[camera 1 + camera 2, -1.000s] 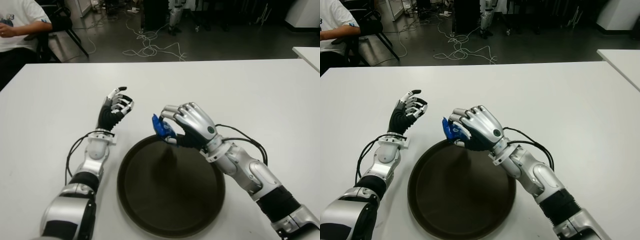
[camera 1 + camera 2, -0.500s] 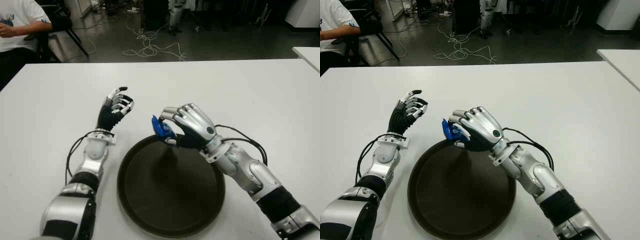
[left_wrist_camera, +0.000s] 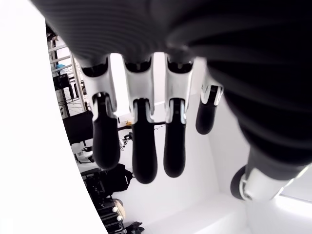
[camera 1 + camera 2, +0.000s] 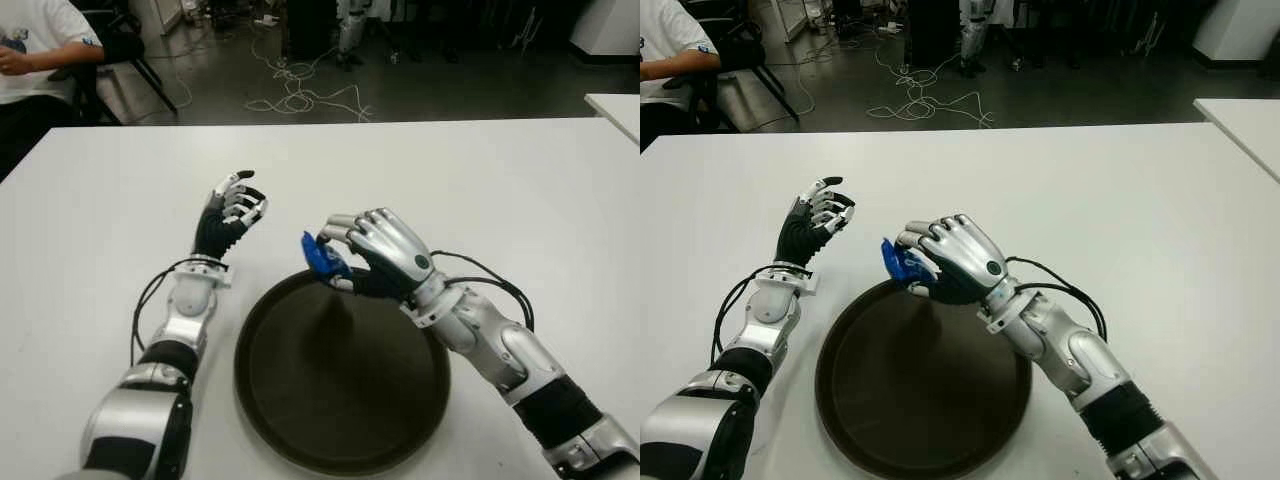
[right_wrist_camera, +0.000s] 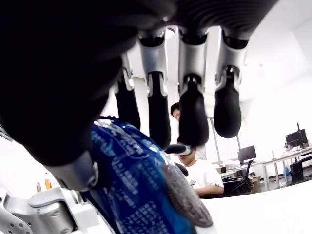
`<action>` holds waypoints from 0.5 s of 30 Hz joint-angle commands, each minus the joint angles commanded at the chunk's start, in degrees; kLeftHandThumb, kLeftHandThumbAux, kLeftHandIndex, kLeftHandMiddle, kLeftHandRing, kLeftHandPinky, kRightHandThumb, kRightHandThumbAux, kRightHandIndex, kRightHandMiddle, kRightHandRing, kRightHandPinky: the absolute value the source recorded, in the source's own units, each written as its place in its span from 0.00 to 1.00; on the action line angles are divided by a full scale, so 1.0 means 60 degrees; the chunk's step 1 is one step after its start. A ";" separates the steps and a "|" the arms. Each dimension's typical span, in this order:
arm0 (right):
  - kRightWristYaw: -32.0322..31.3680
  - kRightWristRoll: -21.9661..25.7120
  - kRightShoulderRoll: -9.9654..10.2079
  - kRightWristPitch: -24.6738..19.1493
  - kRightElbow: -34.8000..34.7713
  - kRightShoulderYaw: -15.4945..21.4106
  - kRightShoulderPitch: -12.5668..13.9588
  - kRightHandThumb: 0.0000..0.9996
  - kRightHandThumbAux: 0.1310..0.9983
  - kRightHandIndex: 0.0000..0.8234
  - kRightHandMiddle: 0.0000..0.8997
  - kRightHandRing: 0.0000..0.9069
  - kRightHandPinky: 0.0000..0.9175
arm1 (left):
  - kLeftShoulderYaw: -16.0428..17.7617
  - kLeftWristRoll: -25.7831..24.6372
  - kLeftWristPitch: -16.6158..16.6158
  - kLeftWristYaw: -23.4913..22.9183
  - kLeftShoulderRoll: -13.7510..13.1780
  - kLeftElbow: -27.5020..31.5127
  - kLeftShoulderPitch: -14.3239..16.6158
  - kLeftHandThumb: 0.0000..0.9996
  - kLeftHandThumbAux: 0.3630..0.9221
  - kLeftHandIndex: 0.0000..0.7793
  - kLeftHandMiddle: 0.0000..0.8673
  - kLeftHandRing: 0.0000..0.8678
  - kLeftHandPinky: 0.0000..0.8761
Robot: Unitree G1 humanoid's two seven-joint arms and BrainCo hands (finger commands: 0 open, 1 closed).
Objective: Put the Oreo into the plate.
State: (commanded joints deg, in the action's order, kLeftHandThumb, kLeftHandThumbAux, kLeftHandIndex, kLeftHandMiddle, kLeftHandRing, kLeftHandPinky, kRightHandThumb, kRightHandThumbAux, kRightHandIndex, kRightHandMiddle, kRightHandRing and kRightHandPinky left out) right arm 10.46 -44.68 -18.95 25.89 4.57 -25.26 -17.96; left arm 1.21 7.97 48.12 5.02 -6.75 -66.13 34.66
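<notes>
A small blue Oreo packet [image 4: 322, 257] is pinched in my right hand [image 4: 352, 252], thumb below and fingers curled over it, above the far rim of the dark round plate [image 4: 340, 395]. In the right wrist view the blue Oreo packet [image 5: 141, 187] fills the space between thumb and fingers [image 5: 192, 114]. My left hand [image 4: 232, 208] is raised to the left of the plate, palm toward it, fingers loosely curled and holding nothing. The left wrist view shows only its bare fingers [image 3: 141, 146].
The white table [image 4: 520, 190] stretches out on all sides of the plate. A person in a white shirt [image 4: 35, 40] sits beyond the far left corner. Cables [image 4: 300, 95] lie on the dark floor behind. Another white table edge [image 4: 618, 105] shows at far right.
My right hand with the Oreo packet has barely moved. My left hand has stayed almost where it was.
</notes>
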 joint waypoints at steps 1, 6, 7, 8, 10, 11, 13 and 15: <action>-0.0110 0.0014 -0.0031 -0.0007 -0.0010 -0.0003 -0.0004 0.32 0.57 0.24 0.35 0.38 0.37 | -0.0003 0.0005 0.0000 0.0013 0.0002 0.0006 -0.0002 0.41 0.46 0.28 0.49 0.55 0.61; -0.0600 -0.0122 -0.0148 -0.0155 -0.0140 0.0038 -0.0034 0.11 0.50 0.05 0.08 0.09 0.10 | 0.0016 0.0013 -0.0096 0.0056 -0.0062 -0.0146 0.0042 0.38 0.42 0.28 0.44 0.50 0.57; -0.0666 -0.0126 -0.0158 -0.0158 -0.0153 0.0049 -0.0037 0.10 0.49 0.03 0.05 0.05 0.06 | 0.0015 0.0020 -0.0114 0.0067 -0.0070 -0.0171 0.0049 0.37 0.40 0.28 0.43 0.49 0.56; -0.0850 -0.0085 -0.0202 -0.0163 -0.0162 0.0044 -0.0067 0.09 0.48 0.02 0.03 0.03 0.04 | -0.0016 0.0087 -0.0174 0.0148 -0.0100 -0.0226 0.0064 0.36 0.39 0.28 0.42 0.48 0.55; -0.1141 -0.0010 -0.0251 -0.0176 -0.0179 0.0046 -0.0104 0.09 0.47 0.01 0.02 0.02 0.02 | -0.0077 0.0209 -0.0252 0.0300 -0.0137 -0.0284 0.0081 0.34 0.37 0.28 0.41 0.47 0.54; -0.1246 0.0019 -0.0262 -0.0182 -0.0190 0.0053 -0.0109 0.08 0.46 0.01 0.01 0.01 0.01 | -0.0102 0.0259 -0.0273 0.0365 -0.0146 -0.0294 0.0084 0.35 0.36 0.27 0.41 0.47 0.53; -0.1452 0.0064 -0.0273 -0.0225 -0.0221 0.0069 -0.0110 0.07 0.45 0.00 0.00 0.01 0.01 | -0.0137 0.0324 -0.0298 0.0453 -0.0148 -0.0285 0.0087 0.37 0.38 0.27 0.43 0.47 0.53; -0.1599 0.0078 -0.0291 -0.0254 -0.0224 0.0085 -0.0124 0.07 0.45 0.00 0.00 0.00 0.00 | -0.0148 0.0348 -0.0319 0.0482 -0.0145 -0.0288 0.0091 0.40 0.40 0.28 0.44 0.48 0.53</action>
State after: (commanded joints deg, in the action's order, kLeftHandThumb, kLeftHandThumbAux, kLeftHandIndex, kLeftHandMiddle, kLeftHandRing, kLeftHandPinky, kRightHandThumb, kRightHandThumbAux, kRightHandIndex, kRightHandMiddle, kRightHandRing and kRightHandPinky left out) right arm 0.87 -44.21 -20.70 24.36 3.23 -24.75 -18.70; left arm 0.32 10.05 46.20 7.91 -7.62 -67.85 35.21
